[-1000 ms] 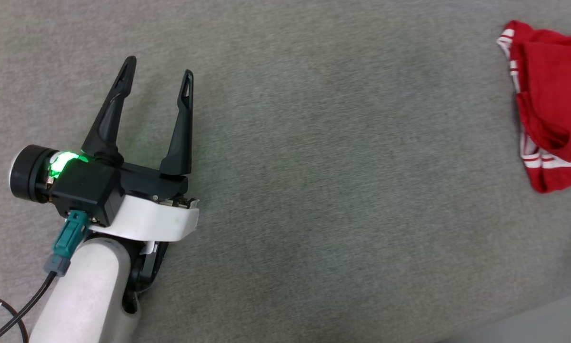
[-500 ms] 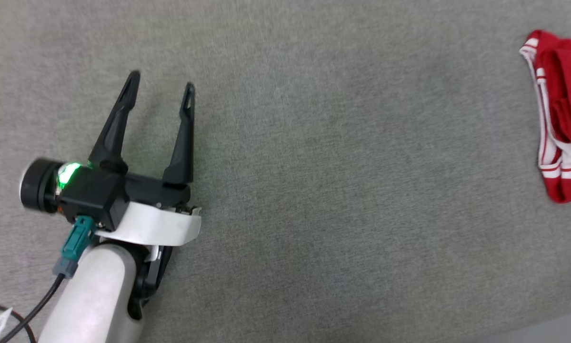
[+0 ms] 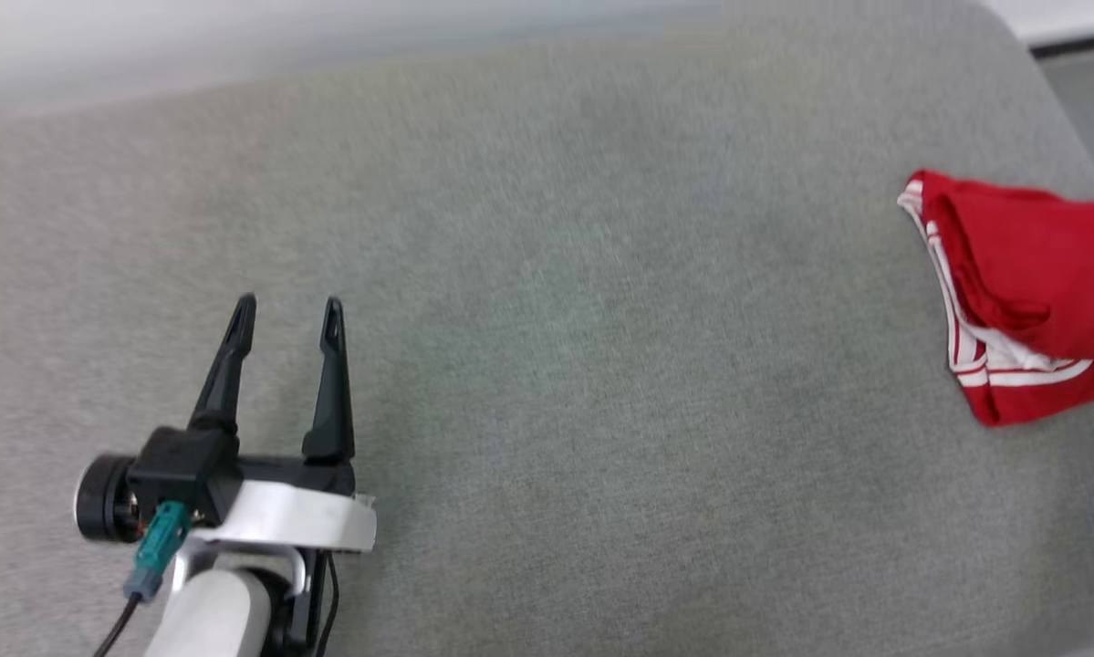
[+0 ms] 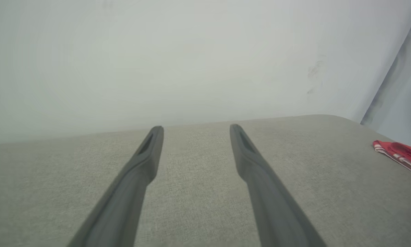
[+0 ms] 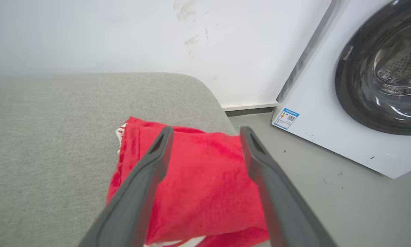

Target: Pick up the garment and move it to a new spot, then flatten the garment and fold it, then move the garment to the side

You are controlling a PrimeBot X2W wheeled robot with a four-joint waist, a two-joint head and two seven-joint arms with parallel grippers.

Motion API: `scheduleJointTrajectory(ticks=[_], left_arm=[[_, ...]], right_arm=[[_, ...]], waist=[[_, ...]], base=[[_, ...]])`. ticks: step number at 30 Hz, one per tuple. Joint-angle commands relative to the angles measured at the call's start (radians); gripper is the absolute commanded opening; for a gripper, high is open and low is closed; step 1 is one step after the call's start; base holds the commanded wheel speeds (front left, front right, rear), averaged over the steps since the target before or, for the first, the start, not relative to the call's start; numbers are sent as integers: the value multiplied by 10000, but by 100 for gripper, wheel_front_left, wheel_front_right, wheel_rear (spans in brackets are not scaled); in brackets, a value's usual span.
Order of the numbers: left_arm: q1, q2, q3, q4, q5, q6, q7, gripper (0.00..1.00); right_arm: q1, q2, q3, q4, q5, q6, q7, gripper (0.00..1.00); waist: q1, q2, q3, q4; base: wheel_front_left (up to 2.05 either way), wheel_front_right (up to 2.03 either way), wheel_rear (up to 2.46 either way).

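The garment (image 3: 1039,283), red with white striped trim, lies folded in a compact bundle at the right edge of the grey padded surface (image 3: 601,383). The right wrist view has the garment (image 5: 198,185) lying just past and between my right gripper (image 5: 207,132), whose fingers stand wide apart above it, holding nothing. My left gripper (image 3: 286,310) hovers over bare fabric at the lower left, open and empty. From the left wrist, that gripper (image 4: 195,127) points at the wall, with the garment (image 4: 402,154) far off to the right.
A white wall (image 5: 123,34) runs behind the surface. A white washing machine (image 5: 346,130) with a dark round door (image 5: 383,72) stands on the grey floor (image 5: 311,192) to the right of the surface's rounded corner.
The head camera has tilted up, so the surface's far edge and the wall show now. The left gripper sits lower in view. The garment bundle keeps its shape.
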Motion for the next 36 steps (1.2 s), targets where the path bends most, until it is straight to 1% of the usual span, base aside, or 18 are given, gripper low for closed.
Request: scheduleJointTrajectory(ticks=[1,6,9,14,17,18,22,26,28,36], left_arm=[[289,-77,60,127,-92,53,-86,100],[655,-230,131,475,-253,70,-201,100],[792,-309,217,654,-284,104,-241,100],[1128,-346,529,874,-350,133,-290,100],[1370,-296,681,946,-290,128,-305,100],[1370,-296,681,946,-290,128,-305,100],[1687,-260,753,1001,-218,61,-303,100],[1957,-343,740,1077,-161,-23,-302,100],[2102,-389,738,1148,-172,-52,-303,100],[2376,-297,757,1492,-162,-267,-295,100]], right_arm=[[591,256,174,-658,148,-11,168,100],[1864,956,524,-2536,482,-11,656,100],[2484,1258,755,-3644,760,-11,804,100],[3281,1834,1080,-4936,952,-11,1081,100],[3725,2208,1100,-5564,810,-11,1182,100],[3725,2208,1100,-5564,810,-11,1182,100],[4369,2566,982,-6298,556,-10,1383,100],[4999,2797,958,-6878,370,-10,1622,100],[5360,2790,1019,-7089,164,-11,1771,100],[6031,3009,998,-7775,70,-10,2029,100]], waist=[[1,-1,-711,287],[1,-1,-1211,869],[1,-1,-1417,1257],[1,-1,-1821,1802],[1,-1,-2080,2002],[1,-1,-2080,2002],[1,-1,-2435,2093],[1,-1,-2771,2093],[1,-1,-2964,2093],[1,-1,-3230,2018]], base=[[0,0,0],[0,0,0],[0,0,0],[0,0,0],[0,0,0],[0,0,0],[0,0,0],[0,0,0],[0,0,0],[0,0,0]])
